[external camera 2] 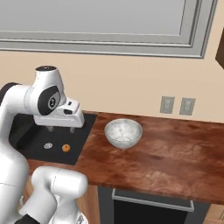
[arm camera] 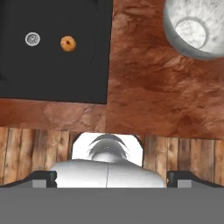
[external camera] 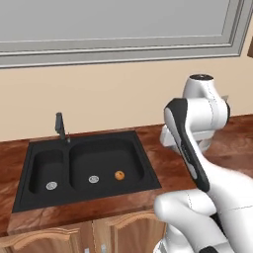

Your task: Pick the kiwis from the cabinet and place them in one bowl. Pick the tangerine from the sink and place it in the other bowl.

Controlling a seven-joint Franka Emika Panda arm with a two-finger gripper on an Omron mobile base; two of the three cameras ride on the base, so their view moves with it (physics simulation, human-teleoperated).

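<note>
Kitchen table (external camera 2: 175,157), sink (external camera: 84,170), one bowl (external camera 2: 124,132).
Tangerine (external camera: 119,175) by sink drain; hand (arm camera: 112,177) spread, empty, high. Risk: round fruit rolling from closing fingers.

sink (external camera 2: 52,140): in the right base view the arm covers its left part — 1 drain shows
bowl (arm camera: 197,28): cut by the top and right edges of the hand view
cabinet (external camera 2: 220,48): just a dark corner at the right edge
tangerine (external camera: 119,175): too small for surface detail
</note>
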